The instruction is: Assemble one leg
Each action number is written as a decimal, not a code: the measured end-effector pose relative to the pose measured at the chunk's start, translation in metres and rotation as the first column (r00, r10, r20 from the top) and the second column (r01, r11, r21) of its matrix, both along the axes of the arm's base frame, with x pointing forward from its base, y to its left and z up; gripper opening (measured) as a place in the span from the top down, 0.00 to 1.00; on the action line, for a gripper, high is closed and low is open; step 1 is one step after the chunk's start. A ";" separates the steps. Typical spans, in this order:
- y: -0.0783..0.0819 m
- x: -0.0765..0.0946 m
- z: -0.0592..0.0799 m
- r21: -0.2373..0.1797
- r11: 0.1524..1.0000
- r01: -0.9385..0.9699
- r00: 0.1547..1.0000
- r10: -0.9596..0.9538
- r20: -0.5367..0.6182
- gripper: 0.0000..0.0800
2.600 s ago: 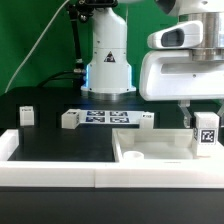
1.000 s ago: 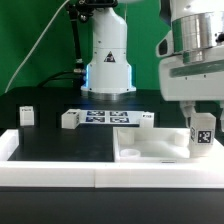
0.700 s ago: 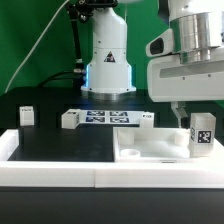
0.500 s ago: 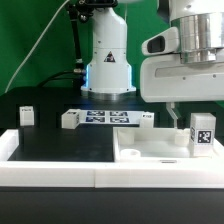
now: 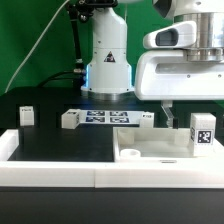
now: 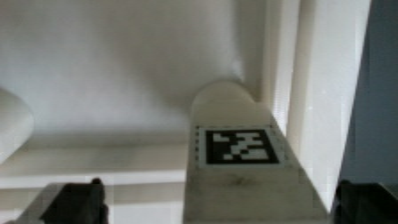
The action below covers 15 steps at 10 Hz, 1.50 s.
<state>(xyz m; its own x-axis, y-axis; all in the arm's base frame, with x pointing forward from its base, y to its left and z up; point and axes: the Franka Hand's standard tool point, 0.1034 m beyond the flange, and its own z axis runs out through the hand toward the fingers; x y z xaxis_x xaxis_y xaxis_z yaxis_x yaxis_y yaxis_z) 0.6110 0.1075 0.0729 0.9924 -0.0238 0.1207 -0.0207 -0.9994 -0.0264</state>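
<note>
On the panel (image 5: 150, 150), leg (image 5: 202, 131) upright, tool (image 5: 183, 117) seemingly open beside it.

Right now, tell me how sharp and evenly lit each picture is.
Exterior view: even, soft light with little shadow; the small white plastic leg with its black-and-white tag is fairly crisp, and the large white panel is bright, its edges faint. Wrist view: the leg is near the middle of the frame, its tag soft and slightly blurred; the dark fingertips at the frame's edge are out of focus.

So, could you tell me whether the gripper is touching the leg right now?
Apart: in the wrist view both fingertips flank the leg with visible gaps.
</note>
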 end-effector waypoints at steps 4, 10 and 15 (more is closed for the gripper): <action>0.000 0.000 0.000 0.000 1.000 0.000 1.000 0.000 -0.001 0.64; 0.004 0.000 -0.003 0.082 0.902 0.425 0.905 -0.426 0.002 0.64; 0.014 -0.004 -0.004 0.188 0.371 0.909 0.392 -0.916 -0.089 0.64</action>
